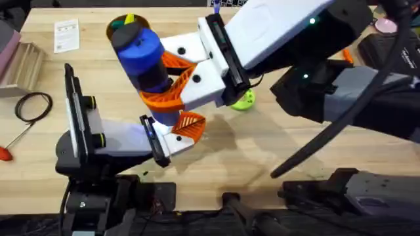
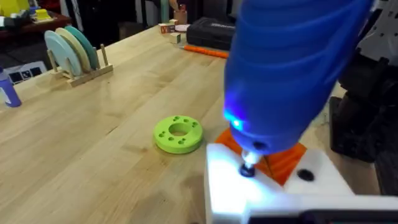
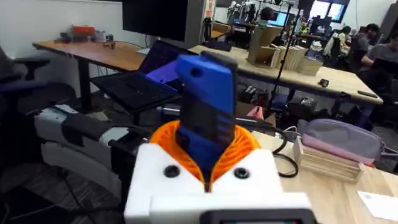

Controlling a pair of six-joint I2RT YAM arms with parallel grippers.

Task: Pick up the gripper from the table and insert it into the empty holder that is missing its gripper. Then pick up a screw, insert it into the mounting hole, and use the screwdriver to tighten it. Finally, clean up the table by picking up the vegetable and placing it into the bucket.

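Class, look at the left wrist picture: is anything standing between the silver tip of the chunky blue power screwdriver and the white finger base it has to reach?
Nothing visible does. The blue cylindrical power screwdriver points its silver tip straight down onto the white plastic finger base. The bright green round disc with holes lies off to one side on the table.

- The screwdriver [image 1: 141,56], clamped upright in the right gripper [image 1: 172,85], blocks the table's middle, its tip on the holder [image 2: 249,186].
- At 12 o'clock of it stands the bucket [image 1: 125,25], closing that side.
- At 3 o'clock the green disc [image 1: 243,99] lies just beside the right arm.
- At 9 o'clock a black cable loop [image 1: 33,106] and red-handled tool [image 1: 5,153] lie near the edge; the left arm between.
- At 4 o'clock open table [image 1: 262,151].
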